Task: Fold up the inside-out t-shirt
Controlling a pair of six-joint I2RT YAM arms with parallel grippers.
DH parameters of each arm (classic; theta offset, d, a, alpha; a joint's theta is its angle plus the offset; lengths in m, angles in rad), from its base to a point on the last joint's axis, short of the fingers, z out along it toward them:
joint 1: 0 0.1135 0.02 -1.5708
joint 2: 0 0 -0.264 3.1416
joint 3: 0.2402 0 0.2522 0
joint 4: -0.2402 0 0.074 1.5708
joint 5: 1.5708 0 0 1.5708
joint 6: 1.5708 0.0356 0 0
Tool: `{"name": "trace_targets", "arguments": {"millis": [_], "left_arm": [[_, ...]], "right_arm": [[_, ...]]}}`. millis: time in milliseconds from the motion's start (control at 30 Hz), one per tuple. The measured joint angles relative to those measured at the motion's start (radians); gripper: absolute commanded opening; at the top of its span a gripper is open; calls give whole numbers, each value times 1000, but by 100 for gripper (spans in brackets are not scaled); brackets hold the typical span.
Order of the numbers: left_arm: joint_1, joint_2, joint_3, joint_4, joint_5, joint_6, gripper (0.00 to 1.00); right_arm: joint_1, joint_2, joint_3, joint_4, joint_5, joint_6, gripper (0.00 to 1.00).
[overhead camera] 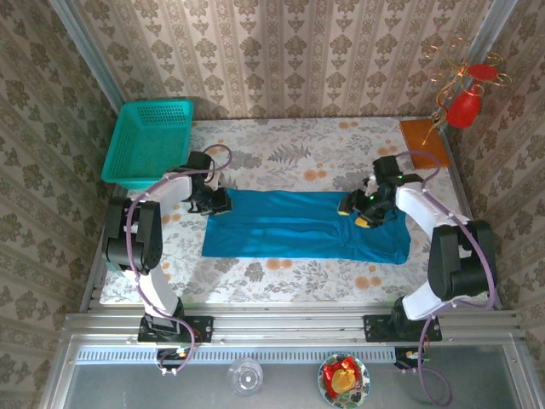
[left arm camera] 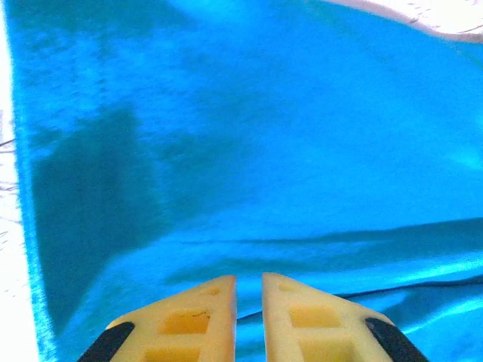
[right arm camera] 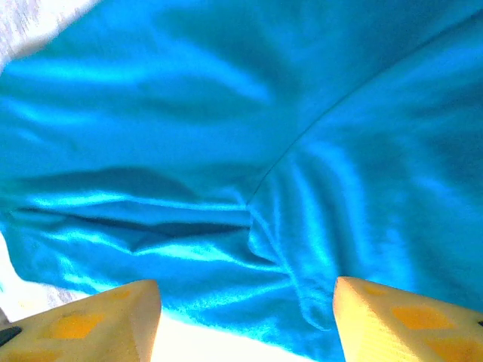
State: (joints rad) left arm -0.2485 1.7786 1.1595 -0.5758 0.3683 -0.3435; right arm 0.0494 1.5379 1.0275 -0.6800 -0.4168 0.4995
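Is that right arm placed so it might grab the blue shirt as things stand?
Probably yes. The right tool hangs just over the t-shirt near its right end, with its fingers spread wide, cloth directly beneath them, and nothing in between.

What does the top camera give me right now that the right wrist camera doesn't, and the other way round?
Top external: the whole t-shirt spread as a long strip across the table, with the left gripper at its far left corner, the right gripper over its right end, and the green basket at the far left.
Right wrist: close detail, with a curved seam and bunched wrinkles just ahead of the open fingers.
Both: the teal shirt and the right gripper above it.
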Motion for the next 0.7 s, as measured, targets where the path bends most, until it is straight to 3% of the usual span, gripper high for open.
{"name": "trace_targets", "arguments": {"millis": [200, 433, 700], "left_arm": [[-44, 21, -8, 24, 12, -4, 17], [-53, 45, -66, 39, -58, -4, 17], [-14, 12, -110, 61, -81, 5, 17]], "right_arm": [[-151, -21, 6, -71, 41, -60, 63], [-248, -40, 2, -113, 87, -108, 63], [-278, -39, 1, -137, 208, -163, 62]]}}
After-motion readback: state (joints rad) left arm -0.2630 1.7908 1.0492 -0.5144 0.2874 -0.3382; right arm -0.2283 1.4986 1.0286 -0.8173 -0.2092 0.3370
